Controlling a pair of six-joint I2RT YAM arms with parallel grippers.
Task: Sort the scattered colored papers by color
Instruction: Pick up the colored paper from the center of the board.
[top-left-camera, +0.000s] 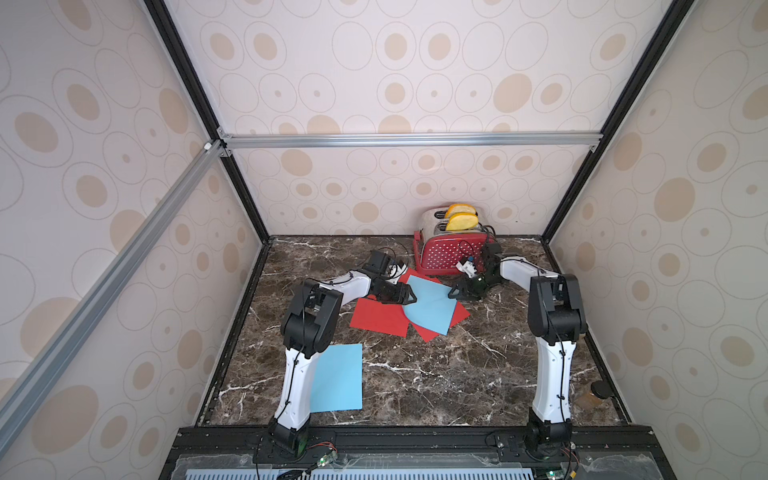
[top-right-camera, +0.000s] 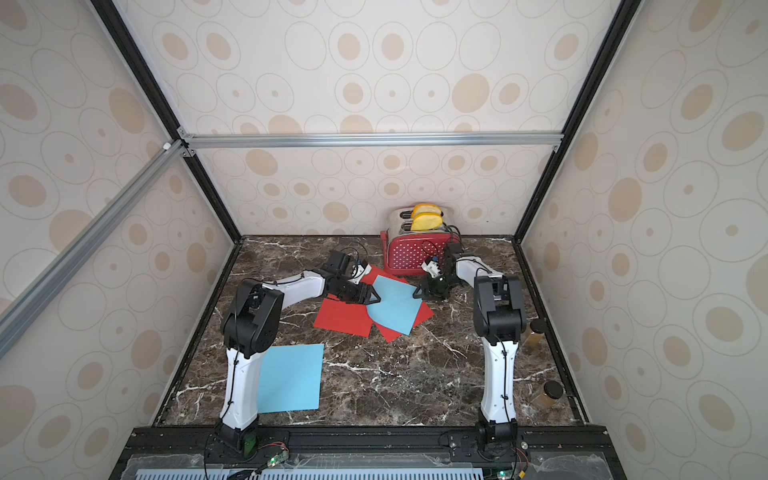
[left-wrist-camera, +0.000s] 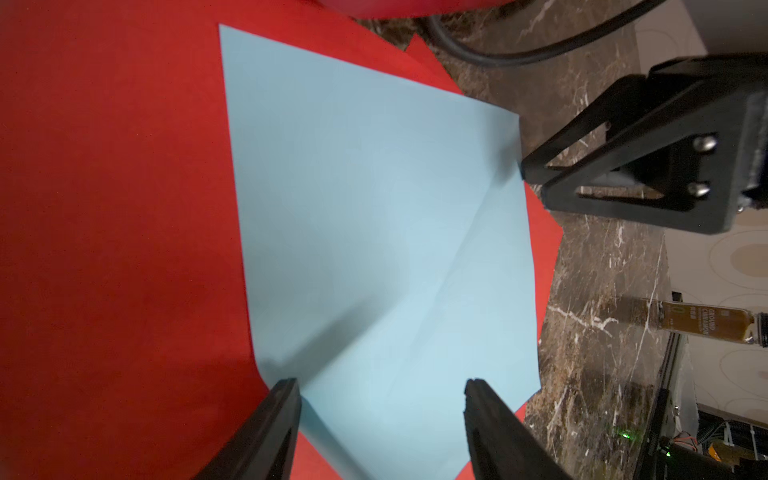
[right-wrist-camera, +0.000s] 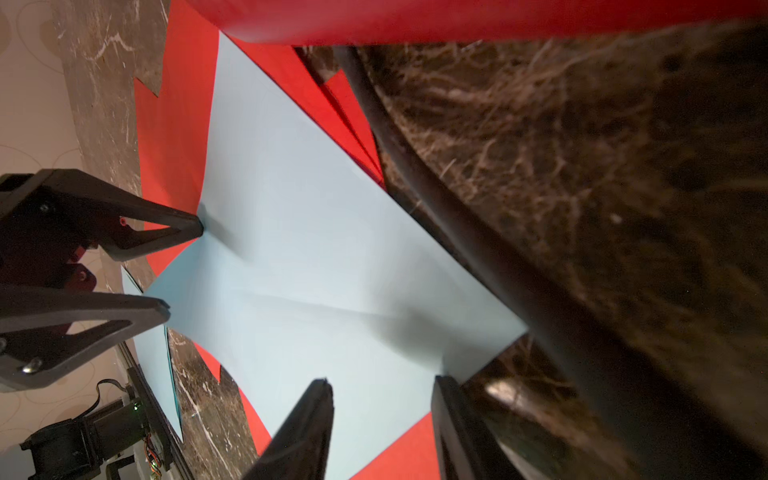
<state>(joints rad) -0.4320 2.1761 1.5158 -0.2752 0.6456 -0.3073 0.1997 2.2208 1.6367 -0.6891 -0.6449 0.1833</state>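
I read: pile (top-left-camera: 380, 318) at table (top-left-camera: 415, 386) centre, just before toaster (top-left-camera: 451, 257). Top sheet (top-left-camera: 430, 305) on pile. Lone sheet (top-left-camera: 338, 378) front left, well apart. Left gripper (top-left-camera: 411, 297) at top sheet's left edge; right gripper (top-left-camera: 453, 294) at right. Jars (top-right-camera: 550, 395) along right edge.

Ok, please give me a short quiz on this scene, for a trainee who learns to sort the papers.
1. True or false: the middle blue sheet lies under the red sheets.
2. How many blue sheets show in the top views?
3. What stands at the back of the table? A) toaster B) kettle C) bowl

Key
1. False: it lies on top of them.
2. Two: the near blue sheet lies apart, at the front.
3. A
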